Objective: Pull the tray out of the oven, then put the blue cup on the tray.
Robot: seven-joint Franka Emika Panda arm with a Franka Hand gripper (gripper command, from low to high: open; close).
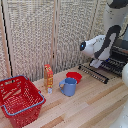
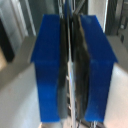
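The black oven stands at the exterior view's right with its narrow slatted door flap folded down. The tray, a dark rack of thin bars, shows at the oven's mouth. My gripper is at the tray's front edge. In the wrist view its blue fingers are pressed close together around a thin metal bar of the tray, so my gripper is shut on it. The blue cup stands upright on the wooden table, apart from the gripper, handle toward the exterior view's left.
A red bowl sits just behind the cup. An orange box stands beside the cup, toward the exterior view's left. A red basket fills the front left corner. A slatted screen closes off the back.
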